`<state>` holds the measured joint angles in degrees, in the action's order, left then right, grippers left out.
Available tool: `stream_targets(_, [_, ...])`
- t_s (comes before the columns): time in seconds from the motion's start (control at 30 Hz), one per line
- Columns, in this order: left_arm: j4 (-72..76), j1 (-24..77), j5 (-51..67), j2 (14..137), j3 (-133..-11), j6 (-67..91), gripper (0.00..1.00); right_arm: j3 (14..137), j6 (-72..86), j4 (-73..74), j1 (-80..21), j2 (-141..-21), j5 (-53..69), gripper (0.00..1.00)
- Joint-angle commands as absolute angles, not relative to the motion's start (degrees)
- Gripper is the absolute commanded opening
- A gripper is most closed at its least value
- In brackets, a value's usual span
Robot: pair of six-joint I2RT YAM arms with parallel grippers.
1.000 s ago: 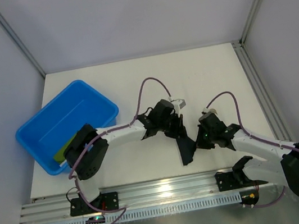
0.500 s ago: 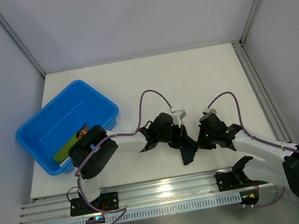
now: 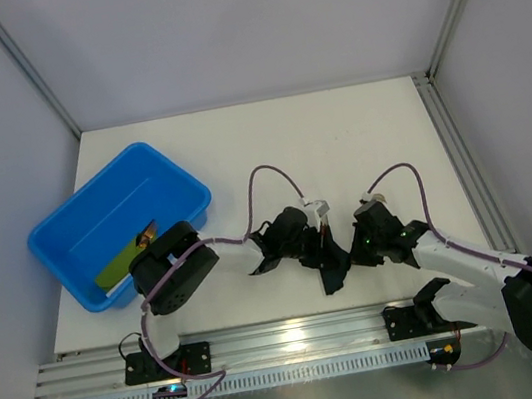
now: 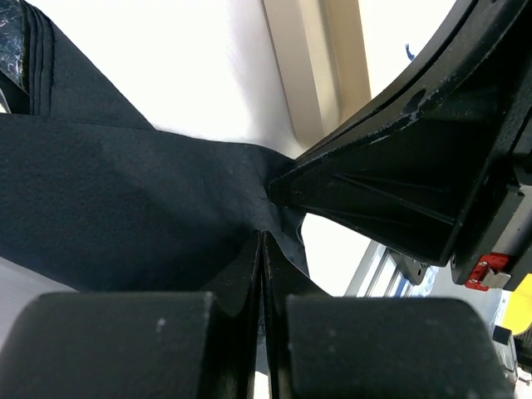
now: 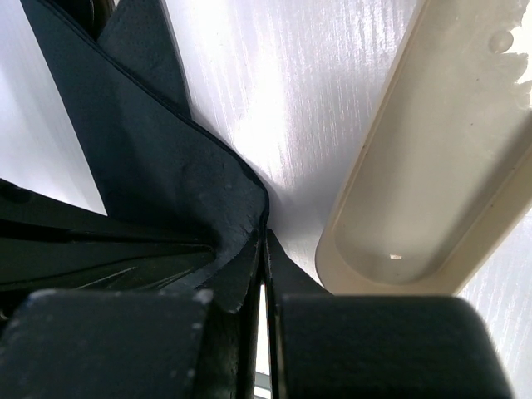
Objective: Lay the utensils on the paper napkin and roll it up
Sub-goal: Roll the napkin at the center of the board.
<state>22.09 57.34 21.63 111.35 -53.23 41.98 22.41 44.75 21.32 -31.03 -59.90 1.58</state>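
The black paper napkin (image 3: 334, 274) hangs bunched between my two grippers, near the table's front edge. My left gripper (image 3: 322, 248) is shut on a fold of it; the left wrist view shows the napkin (image 4: 125, 208) pinched at the gripper (image 4: 263, 243). My right gripper (image 3: 348, 254) is shut on the same napkin (image 5: 158, 166) from the other side, with its jaws (image 5: 263, 245) closed on a crease. The two grippers are almost touching. No silver utensils show in any view.
A blue tub (image 3: 66, 216) stands at the left with a green-yellow item (image 3: 118, 267) inside. A beige rounded piece (image 5: 432, 174) lies close to the right of my right gripper. A metal rail (image 3: 288, 340) runs along the near edge.
My left gripper has moved toward the near edge and closer to the right gripper, which has barely moved. The napkin between them has bunched up smaller.
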Motion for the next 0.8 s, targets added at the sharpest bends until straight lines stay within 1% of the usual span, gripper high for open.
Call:
stream_targets(0.0, [20.83,57.13,18.72,109.96,-50.89,40.34,0.0,22.76,43.07,24.08,-31.46,-61.17,-0.88,0.03])
stream_targets(0.33, [22.93,57.3,21.97,105.12,-50.89,41.39,0.0,22.85,42.71,24.17,-31.73,-61.43,-1.06,0.03])
stream_targets(0.6, [26.45,61.43,21.62,106.61,-49.48,43.59,0.0,22.68,42.72,23.12,-32.08,-62.58,-0.88,0.04])
stream_targets(0.77, [29.18,62.31,21.01,108.81,-46.51,45.96,0.0,22.94,42.8,23.38,-32.25,-62.4,-0.88,0.04])
